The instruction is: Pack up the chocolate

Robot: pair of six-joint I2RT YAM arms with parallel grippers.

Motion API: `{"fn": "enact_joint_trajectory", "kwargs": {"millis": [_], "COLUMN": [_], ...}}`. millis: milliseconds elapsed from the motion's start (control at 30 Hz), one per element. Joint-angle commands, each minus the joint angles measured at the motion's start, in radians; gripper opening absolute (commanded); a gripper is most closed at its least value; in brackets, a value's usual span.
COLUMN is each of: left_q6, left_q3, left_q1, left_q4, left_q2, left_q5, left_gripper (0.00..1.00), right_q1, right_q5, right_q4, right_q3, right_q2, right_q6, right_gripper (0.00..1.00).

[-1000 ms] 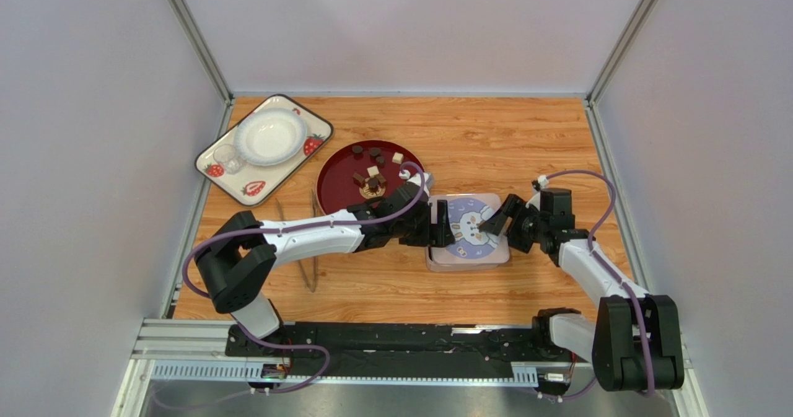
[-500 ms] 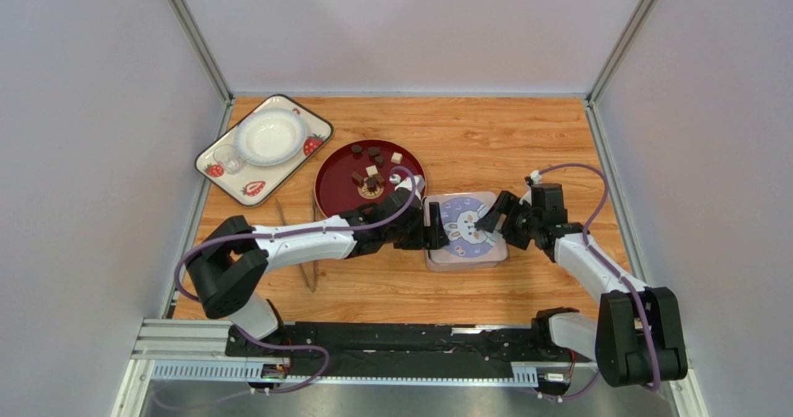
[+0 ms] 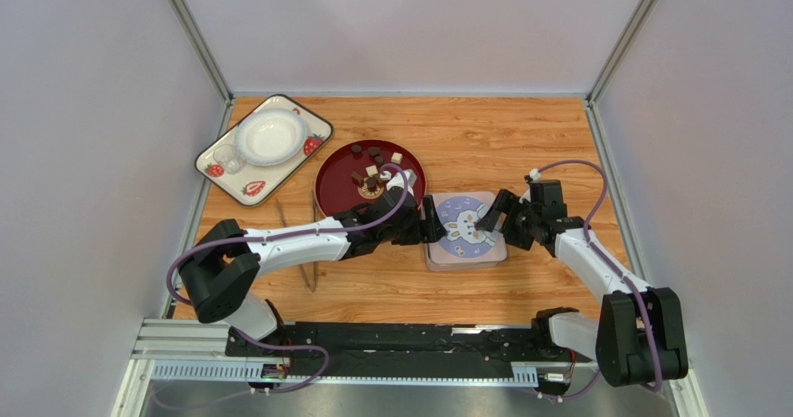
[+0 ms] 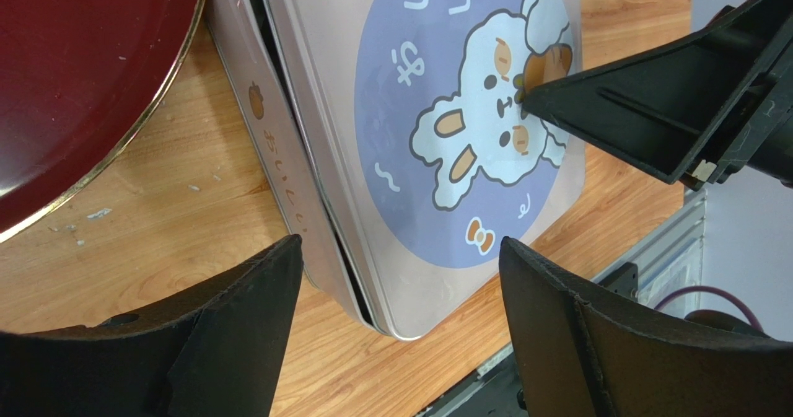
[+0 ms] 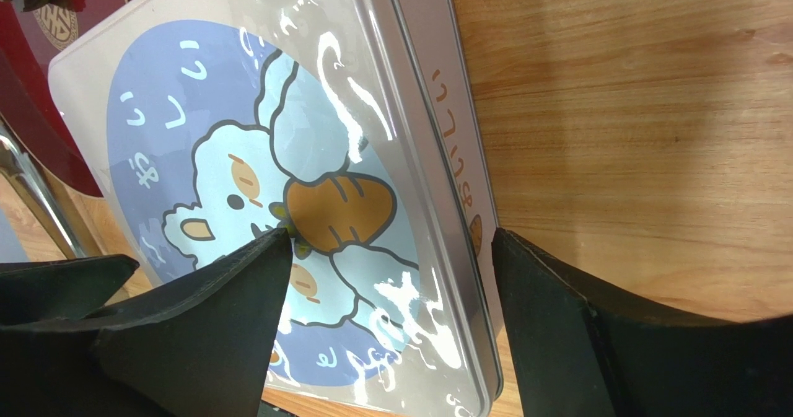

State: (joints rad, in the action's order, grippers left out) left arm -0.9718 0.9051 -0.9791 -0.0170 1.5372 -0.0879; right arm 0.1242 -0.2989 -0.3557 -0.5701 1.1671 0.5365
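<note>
The chocolate [image 3: 371,170], small dark and cream pieces, lies on a round dark red tray [image 3: 335,190]. Right of it stands a square grey tin [image 3: 465,255]; its lid [image 3: 463,226] with a blue rabbit picture rests on it slightly askew, leaving a dark gap along one edge [image 4: 328,240]. My left gripper [image 3: 430,223] is open at the tin's left side, its jaws [image 4: 396,259] wide around the near corner. My right gripper [image 3: 490,218] is open; one finger [image 5: 233,296] is over the lid [image 5: 279,157], the other beyond the tin's wall. Its fingertip [image 4: 558,92] touches the lid.
A strawberry-patterned tray [image 3: 244,186] at the back left carries a white bowl [image 3: 270,136] and a small clear cup [image 3: 229,160]. Metal tongs [image 3: 313,273] lie on the wood under the left arm. Grey walls enclose the table on three sides.
The rabbit lid still lies on the tin. My left gripper has drawn back a little to the left. My right gripper's jaws have widened over the lid.
</note>
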Motion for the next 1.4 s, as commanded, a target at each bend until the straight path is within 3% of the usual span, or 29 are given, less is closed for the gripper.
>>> {"fn": "enact_joint_trajectory", "kwargs": {"millis": [0, 467, 700, 933, 1367], "left_q6": [-0.013, -0.007, -0.025, -0.024, 0.070], "left_q3": [0.002, 0.034, 0.034, 0.015, 0.069], "left_q1": [0.011, 0.030, 0.030, 0.033, 0.131], "left_q4": [0.046, 0.068, 0.084, 0.072, 0.042], "left_q2": [-0.020, 0.054, 0.087, 0.058, 0.057], "left_q5": [-0.006, 0.057, 0.082, 0.048, 0.053], "left_gripper": [0.86, 0.86, 0.86, 0.78, 0.78], "right_q1": [0.005, 0.029, 0.055, 0.055, 0.017], "right_q5": [0.040, -0.026, 0.015, 0.066, 0.061], "right_q4": [-0.040, -0.029, -0.034, -0.049, -0.052], "right_q3": [-0.065, -0.112, -0.125, -0.122, -0.243], "right_q2": [-0.021, 0.000, 0.022, 0.051, 0.103], "right_q6": [-0.030, -0.010, -0.006, -0.020, -0.053], "right_gripper": [0.83, 0.83, 0.83, 0.82, 0.77]}}
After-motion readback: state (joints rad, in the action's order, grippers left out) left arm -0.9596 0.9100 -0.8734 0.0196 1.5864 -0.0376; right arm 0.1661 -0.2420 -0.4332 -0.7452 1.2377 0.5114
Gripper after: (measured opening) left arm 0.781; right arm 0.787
